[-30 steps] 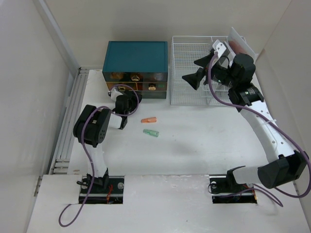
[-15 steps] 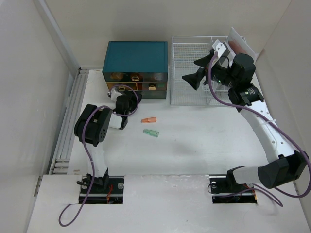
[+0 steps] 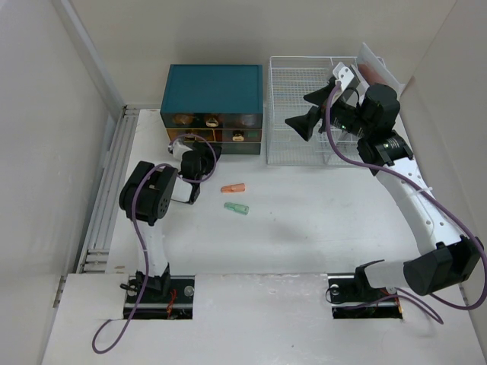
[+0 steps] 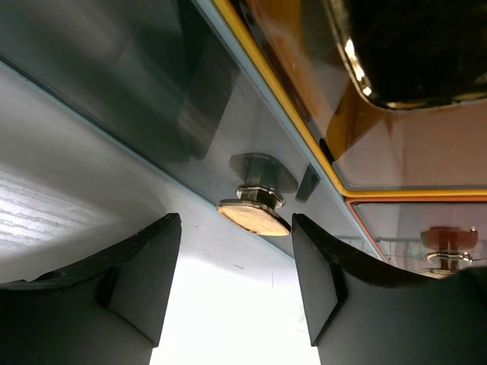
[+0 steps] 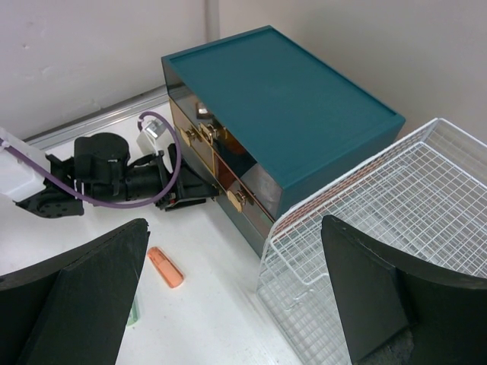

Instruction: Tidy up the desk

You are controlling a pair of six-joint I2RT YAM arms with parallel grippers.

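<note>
The desk (image 3: 319,228) is spread beneath both arms. The left claw (image 4: 236,258) has been nudged in and narrowed, still open around the drawer knob (image 4: 253,215), so a pull is likely being prepared. The right claw (image 3: 307,111) is held wide open.

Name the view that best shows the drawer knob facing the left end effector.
Left wrist: the knob is close and sharp between the fingers of the open left end effector. In top external and right wrist, its arm hides it; only the teal drawer box shows.
</note>
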